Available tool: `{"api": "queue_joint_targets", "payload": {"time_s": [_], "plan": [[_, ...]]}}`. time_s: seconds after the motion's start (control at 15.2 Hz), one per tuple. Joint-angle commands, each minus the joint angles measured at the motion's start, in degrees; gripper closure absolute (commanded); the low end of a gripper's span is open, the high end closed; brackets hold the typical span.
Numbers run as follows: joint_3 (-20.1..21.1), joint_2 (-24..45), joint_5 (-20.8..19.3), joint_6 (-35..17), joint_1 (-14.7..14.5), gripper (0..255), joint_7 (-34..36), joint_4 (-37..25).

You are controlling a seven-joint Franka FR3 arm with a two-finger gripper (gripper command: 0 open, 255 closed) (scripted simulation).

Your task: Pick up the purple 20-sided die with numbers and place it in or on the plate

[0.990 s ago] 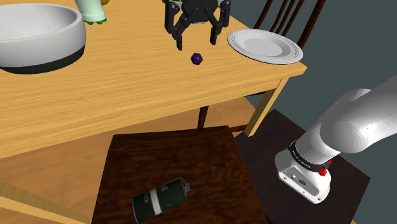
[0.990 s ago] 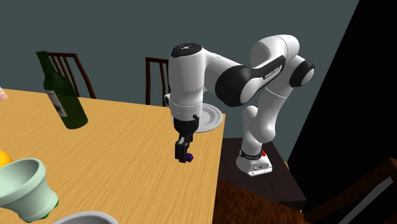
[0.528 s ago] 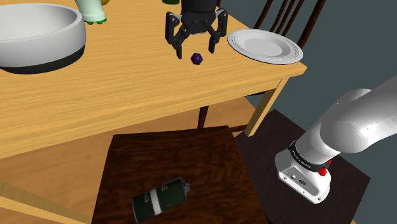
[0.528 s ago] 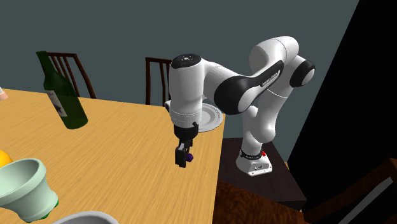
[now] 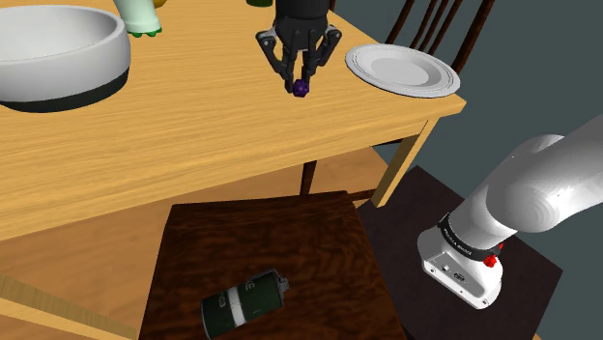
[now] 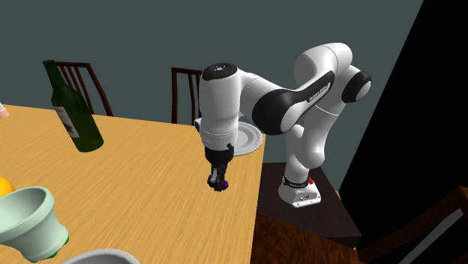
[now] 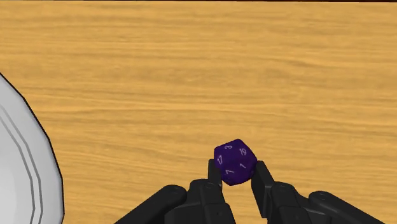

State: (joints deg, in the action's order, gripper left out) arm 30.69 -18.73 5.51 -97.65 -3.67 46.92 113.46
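A small purple die with pale numbers (image 7: pixel 234 162) rests on the wooden table, clasped between the two black fingers of my gripper (image 7: pixel 235 175). In the shoulder view my gripper (image 5: pixel 301 87) reaches straight down onto the die (image 5: pixel 301 89), its fingers closed against both sides. The second exterior view has the gripper (image 6: pixel 218 182) low over the table with a bit of purple between its tips. The white plate (image 5: pixel 401 70) lies to the shoulder view's right of the die, near the table's corner; its rim (image 7: pixel 32 172) sits beside the gripper in the wrist view.
A large white bowl (image 5: pixel 58 53) stands at the shoulder view's upper left. A green bottle (image 6: pixel 73 109) and a pale green cup (image 6: pixel 30 221) stand on the table. A green can (image 5: pixel 244 302) lies on a dark chair seat below. Chairs stand behind the table.
The gripper has come down around the die and its fingers have closed from wide apart onto it. The die stays at the same spot on the table.
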Motion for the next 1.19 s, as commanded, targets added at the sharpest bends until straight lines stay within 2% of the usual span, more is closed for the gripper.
{"api": "queue_joint_targets", "payload": {"time_s": [0.0, 0.33, 1.12], "plan": [[0.0, 0.0, 0.0, 0.0, 0.0, 255, 0.0, 0.0], [0.0, 0.0, 0.0, 0.0, 0.0, 255, 0.0, 0.1], [-0.2, 2.0, -1.1, 9.2, 0.6, 255, 0.4, -11.0]]}}
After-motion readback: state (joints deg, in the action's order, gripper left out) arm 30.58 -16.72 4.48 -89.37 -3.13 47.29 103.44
